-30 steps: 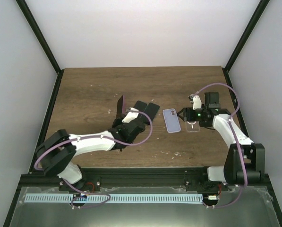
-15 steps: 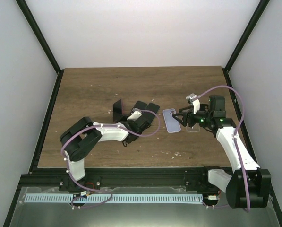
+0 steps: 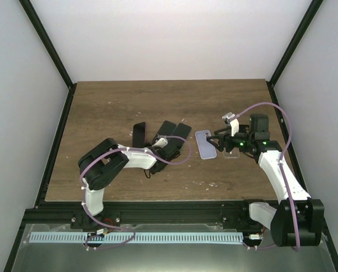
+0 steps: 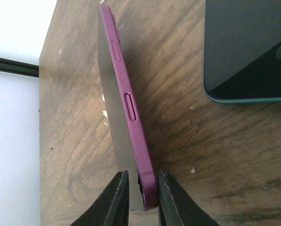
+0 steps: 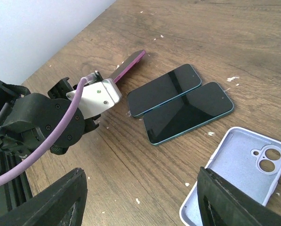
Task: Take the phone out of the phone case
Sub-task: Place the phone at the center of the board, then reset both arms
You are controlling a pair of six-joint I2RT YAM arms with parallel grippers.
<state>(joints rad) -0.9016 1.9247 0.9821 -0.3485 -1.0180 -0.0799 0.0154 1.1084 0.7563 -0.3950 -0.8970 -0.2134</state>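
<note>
The phone in its magenta phone case point(image 4: 131, 108) leans on one long edge on the table, left of centre point(image 3: 138, 134), its screen facing left. My left gripper point(image 4: 142, 197) straddles its near end, slightly open. The right finger touches the case; the left finger point(image 4: 116, 197) stands a sliver off the screen. The right wrist view shows the case as a thin magenta strip point(image 5: 129, 65) beyond the left wrist. My right gripper point(image 5: 145, 188) hovers open and empty over the lavender case's edge, right of centre point(image 3: 218, 139).
Two bare dark phones point(image 5: 164, 88) point(image 5: 187, 113) lie side by side just right of the cased phone. An empty lavender case point(image 3: 205, 144) lies at centre, and a clear case point(image 3: 231, 152) under the right wrist. The left arm point(image 3: 129, 156) lies low across the table.
The cased phone has tipped lower, and the left jaws have loosened on it. The left arm folded closer to it. The right gripper rose slightly and opened wider.
</note>
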